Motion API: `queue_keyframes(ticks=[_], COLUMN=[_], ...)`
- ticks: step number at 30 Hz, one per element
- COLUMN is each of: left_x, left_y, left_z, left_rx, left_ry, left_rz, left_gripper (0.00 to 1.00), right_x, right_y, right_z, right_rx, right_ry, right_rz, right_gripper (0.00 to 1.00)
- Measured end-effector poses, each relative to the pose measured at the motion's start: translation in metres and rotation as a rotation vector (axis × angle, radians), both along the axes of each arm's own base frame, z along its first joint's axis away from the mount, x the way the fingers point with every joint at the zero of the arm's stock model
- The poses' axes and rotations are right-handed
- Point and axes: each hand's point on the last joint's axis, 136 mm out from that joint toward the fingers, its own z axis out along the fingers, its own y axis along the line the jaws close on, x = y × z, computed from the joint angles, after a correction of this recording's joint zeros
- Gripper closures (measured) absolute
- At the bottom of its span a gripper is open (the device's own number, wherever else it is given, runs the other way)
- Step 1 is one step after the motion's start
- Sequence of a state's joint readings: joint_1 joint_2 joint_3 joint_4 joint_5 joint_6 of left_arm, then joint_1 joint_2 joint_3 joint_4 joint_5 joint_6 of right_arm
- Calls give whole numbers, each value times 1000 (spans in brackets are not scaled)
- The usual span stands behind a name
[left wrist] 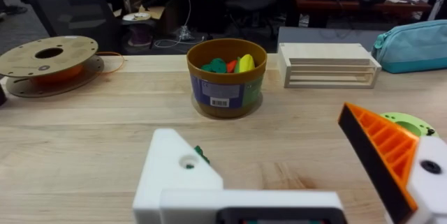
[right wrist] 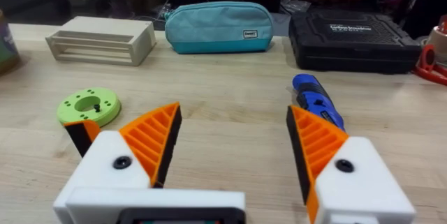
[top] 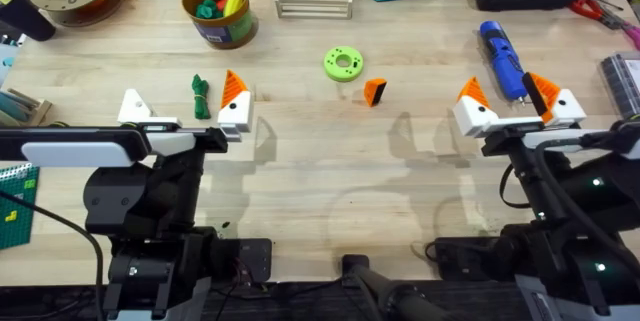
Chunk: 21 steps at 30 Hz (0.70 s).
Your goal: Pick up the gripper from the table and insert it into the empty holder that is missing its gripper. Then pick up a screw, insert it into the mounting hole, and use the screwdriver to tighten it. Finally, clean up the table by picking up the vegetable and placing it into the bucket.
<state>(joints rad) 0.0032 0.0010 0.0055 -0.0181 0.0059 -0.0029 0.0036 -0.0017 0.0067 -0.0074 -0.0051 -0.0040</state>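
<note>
Left pincer (top: 184, 108) spread, empty; its white holder (left wrist: 178, 170) hides most of vegetable (left wrist: 202, 155). Right pincer (top: 516, 101) spread.

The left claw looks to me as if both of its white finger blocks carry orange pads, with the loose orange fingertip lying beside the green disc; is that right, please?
Not quite: the left claw has an orange pad on one finger block alone. Its other white block is bare, with an empty mounting hole, as the left wrist view shows. The loose orange fingertip does lie beside the green disc.
</note>
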Motion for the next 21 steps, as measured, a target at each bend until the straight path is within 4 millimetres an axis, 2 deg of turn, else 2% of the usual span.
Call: queue_keyframes(ticks=[17, 21], left_x=[-1, -9], left_y=[0, 2], left_z=[0, 15], left_rx=[3, 3], left_ry=[17, 71], left_rz=[3, 9], left_gripper=[15, 14], right_x=[-2, -10], right_y=[0, 2], right_z=[-1, 0], right_rx=[28, 36], right_ry=[29, 103], right_rz=[0, 7], right_gripper=[121, 122])
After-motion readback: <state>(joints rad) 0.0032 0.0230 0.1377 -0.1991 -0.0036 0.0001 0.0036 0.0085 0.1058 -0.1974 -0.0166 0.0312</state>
